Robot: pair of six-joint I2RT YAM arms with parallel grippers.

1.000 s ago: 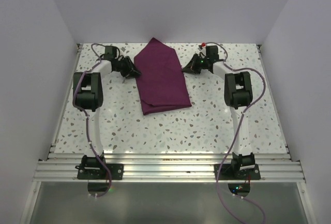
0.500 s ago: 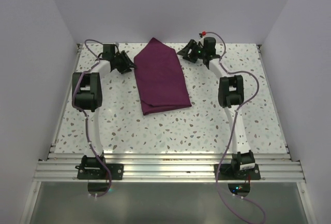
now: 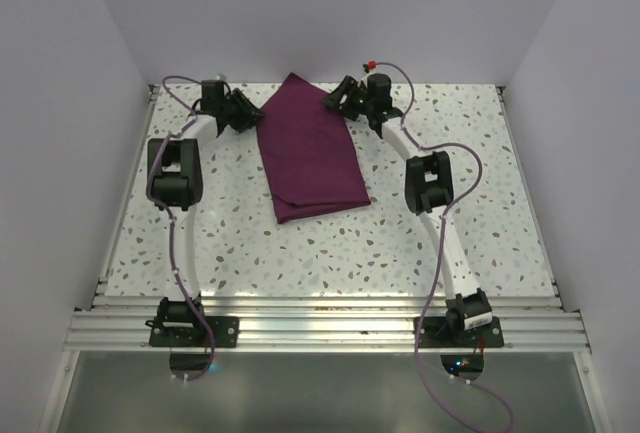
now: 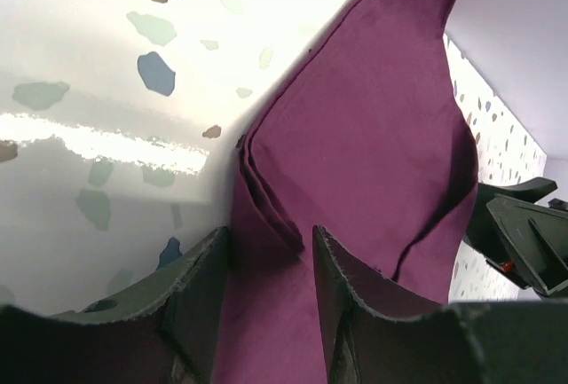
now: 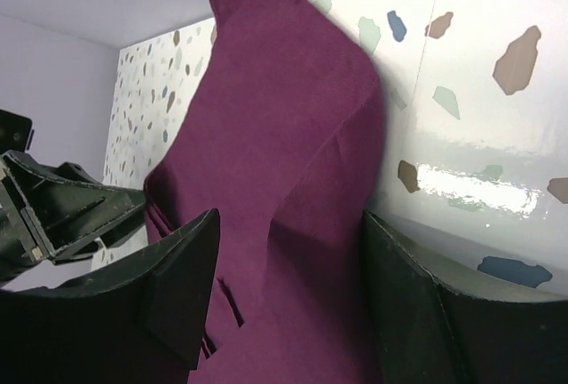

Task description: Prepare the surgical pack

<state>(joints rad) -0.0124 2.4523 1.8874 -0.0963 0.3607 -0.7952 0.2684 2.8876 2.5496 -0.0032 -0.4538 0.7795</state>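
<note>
Plum-purple cloth [image 3: 312, 153], folded into a long bundle, lies flat on the speckled table [image 3: 420, 243], pointed end toward the far wall. The left gripper [image 4: 271, 235] straddles its layered left edge, jaws partly parted. The right gripper [image 5: 288, 217] brackets the opposite edge, jaws wide, pinching nothing. Both flank the far end, seemingly placed to grasp it for another fold.

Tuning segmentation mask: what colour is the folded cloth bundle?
Plain plum purple; the folded cloth bundle shows best in the top external view.
</note>
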